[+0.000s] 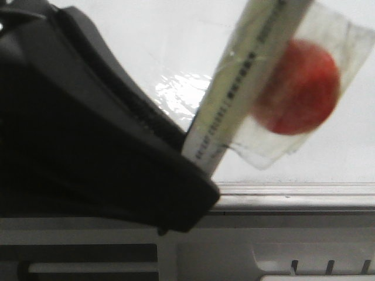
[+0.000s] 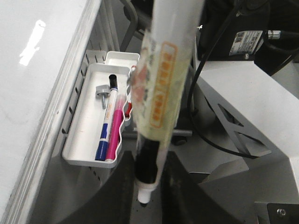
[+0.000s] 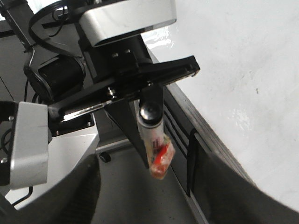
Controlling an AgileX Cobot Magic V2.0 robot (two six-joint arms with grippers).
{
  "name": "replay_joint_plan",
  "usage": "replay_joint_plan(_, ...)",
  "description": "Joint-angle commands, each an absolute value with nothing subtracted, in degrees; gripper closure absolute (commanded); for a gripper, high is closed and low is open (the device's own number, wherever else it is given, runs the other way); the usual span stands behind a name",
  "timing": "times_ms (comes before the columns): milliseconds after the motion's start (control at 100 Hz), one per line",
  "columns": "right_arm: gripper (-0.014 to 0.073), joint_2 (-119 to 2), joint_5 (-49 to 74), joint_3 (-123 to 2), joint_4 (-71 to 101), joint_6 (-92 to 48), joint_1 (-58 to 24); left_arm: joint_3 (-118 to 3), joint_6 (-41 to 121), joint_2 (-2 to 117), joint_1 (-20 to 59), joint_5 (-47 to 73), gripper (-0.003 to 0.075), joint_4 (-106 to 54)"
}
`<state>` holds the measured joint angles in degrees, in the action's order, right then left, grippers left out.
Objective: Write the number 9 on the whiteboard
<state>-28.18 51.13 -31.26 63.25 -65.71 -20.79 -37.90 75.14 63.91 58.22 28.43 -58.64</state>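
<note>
My left gripper (image 1: 196, 170) fills the left of the front view, close to the camera, and is shut on a white marker pen (image 1: 246, 76) that carries a clear tape flag with a red disc (image 1: 299, 88). The pen slants up in front of the whiteboard (image 1: 146, 47). In the left wrist view the pen (image 2: 161, 79) sits between my dark fingers (image 2: 117, 196), with the whiteboard (image 2: 32, 70) beside it. The right wrist view shows the left gripper (image 3: 149, 100), the pen (image 3: 152, 135) and the whiteboard (image 3: 243, 70). My right gripper (image 3: 149, 196) is open and empty. No number 9 shows.
A grey metal rail (image 1: 293, 196) runs along the whiteboard's lower edge. A white tray (image 2: 84, 126) hangs below the board and holds a blue marker (image 2: 105, 130), a pink marker (image 2: 116, 126) and a bolt. Black cables and the robot's frame (image 2: 233, 93) lie beyond.
</note>
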Motion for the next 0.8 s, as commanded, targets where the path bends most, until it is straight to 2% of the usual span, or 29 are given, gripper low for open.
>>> replay_joint_plan(0,0.0179,-32.35,47.97,-32.46,70.35,-70.91,-22.36,-39.2,79.07,63.12,58.6,27.06,0.074,-65.24)
replay_joint_plan(210,0.0176,-39.62,47.68,-32.56,76.85,-77.59,-26.85,-38.53,82.14,63.74,58.6,27.27,0.074,-68.83)
replay_joint_plan(330,0.0143,-42.07,45.62,-32.56,79.28,-79.47,-28.58,-38.53,82.98,63.74,58.6,27.27,0.074,-69.7)
replay_joint_plan(410,0.0116,-43.02,45.2,-32.56,79.28,-79.48,-28.99,-38.53,82.98,63.74,58.6,27.27,0.074,-70.12)
replay_joint_plan(790,0.0119,-48.64,48.09,-32.56,87.01,-83.49,-28.99,-38.53,83.2,63.74,58.6,27.04,0.074,-70.39)
